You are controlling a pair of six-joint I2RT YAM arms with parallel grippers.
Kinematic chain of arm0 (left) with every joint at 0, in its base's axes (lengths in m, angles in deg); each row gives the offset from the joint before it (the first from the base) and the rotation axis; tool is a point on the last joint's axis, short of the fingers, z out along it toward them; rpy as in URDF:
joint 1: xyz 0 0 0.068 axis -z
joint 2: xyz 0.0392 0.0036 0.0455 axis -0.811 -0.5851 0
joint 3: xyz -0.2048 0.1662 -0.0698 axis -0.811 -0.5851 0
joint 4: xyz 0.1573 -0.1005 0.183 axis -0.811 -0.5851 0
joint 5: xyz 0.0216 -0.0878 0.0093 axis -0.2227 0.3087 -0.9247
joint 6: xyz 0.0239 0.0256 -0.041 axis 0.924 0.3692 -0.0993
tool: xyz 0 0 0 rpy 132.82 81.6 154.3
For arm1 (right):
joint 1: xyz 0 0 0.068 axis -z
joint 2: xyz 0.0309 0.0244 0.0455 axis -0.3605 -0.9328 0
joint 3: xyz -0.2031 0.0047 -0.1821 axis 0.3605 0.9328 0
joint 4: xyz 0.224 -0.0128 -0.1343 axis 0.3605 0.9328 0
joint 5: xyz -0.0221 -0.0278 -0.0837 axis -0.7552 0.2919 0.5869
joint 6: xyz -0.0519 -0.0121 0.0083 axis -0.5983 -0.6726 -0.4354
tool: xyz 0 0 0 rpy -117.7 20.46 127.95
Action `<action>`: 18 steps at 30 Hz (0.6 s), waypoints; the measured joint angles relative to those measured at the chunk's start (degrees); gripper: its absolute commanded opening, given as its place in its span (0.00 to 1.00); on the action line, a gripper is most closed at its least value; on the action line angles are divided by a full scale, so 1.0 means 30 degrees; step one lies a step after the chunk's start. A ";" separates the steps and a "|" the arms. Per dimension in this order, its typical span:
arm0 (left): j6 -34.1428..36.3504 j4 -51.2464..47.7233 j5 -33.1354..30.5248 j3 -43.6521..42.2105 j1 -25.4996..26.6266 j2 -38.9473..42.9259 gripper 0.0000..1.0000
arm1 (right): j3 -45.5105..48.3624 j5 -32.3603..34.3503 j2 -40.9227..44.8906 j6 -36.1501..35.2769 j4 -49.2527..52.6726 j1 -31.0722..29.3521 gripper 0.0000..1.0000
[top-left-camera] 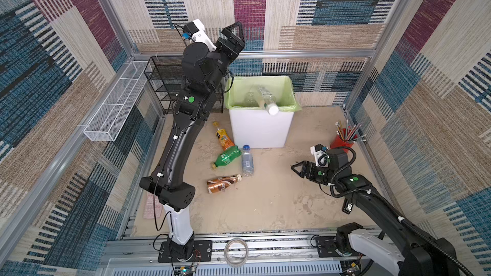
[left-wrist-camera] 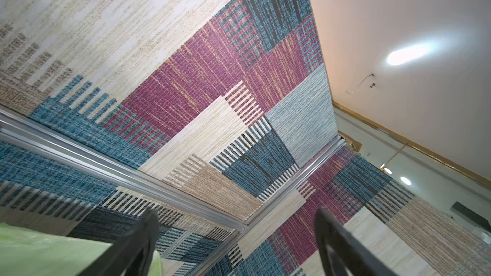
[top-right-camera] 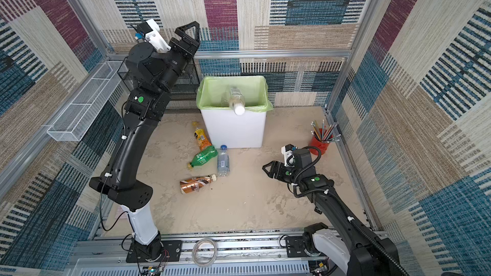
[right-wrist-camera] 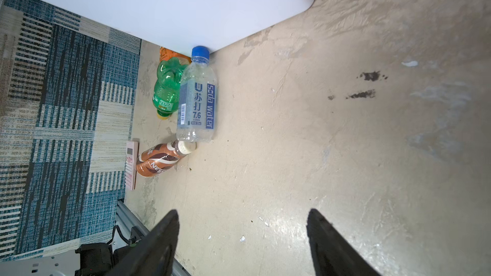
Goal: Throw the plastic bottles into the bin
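Over the bin [top-left-camera: 261, 131] rim a white-capped bottle [top-left-camera: 267, 99] juts; left claw [left-wrist-camera: 236, 213] spread, clear.

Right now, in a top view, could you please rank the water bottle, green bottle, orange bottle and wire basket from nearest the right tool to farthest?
1. Water bottle, mid-floor.
2. Green bottle, just left of it.
3. Orange bottle, left of the bin.
4. Wire basket, far left.
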 measured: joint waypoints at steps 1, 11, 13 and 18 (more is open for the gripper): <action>-0.0015 -0.0044 0.0000 -0.0437 -0.0036 0.0226 0.86 | 0.0000 -0.0007 -0.0022 0.0000 -0.0015 0.0000 0.77; -0.2098 0.0328 0.0780 -0.8189 -0.0146 0.4197 0.82 | -0.0692 -0.1902 -0.1209 0.1093 -0.0940 0.0000 0.76; -0.2390 0.0459 0.0991 -1.0083 -0.0153 0.5209 0.81 | -0.1115 -0.2412 -0.1566 0.1523 -0.1392 0.0000 0.77; -0.3082 0.0896 0.0998 -1.4018 -0.0306 0.7533 0.81 | -0.1741 -0.3344 -0.2528 0.2229 -0.2463 -0.0022 0.76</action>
